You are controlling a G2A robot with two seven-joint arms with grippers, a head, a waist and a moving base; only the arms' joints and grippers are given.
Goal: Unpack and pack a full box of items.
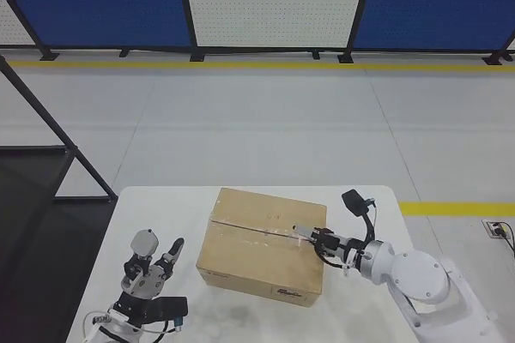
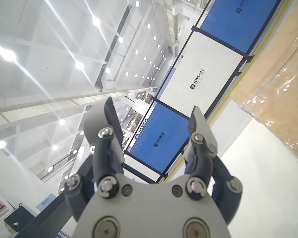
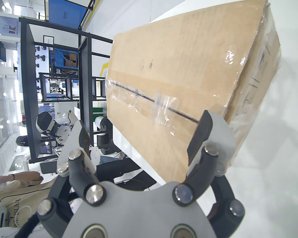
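Observation:
A closed brown cardboard box (image 1: 262,244) sits in the middle of the white table (image 1: 154,210), its flaps taped along the centre seam (image 3: 149,99). My right gripper (image 1: 302,233) hovers open over the box's right end, by the seam; in the right wrist view the right gripper (image 3: 141,130) spans the box's top edge with nothing between its fingers. My left gripper (image 1: 159,249) stands open at the table's front left, pointing upward, clear of the box. In the left wrist view the left gripper (image 2: 151,115) is empty, with a taped side of the box (image 2: 278,95) beside it.
A black metal rack (image 1: 26,171) stands left of the table. Blue and white partition panels (image 1: 275,21) line the far side of the floor. Bare table surface lies left of the box and along the far edge.

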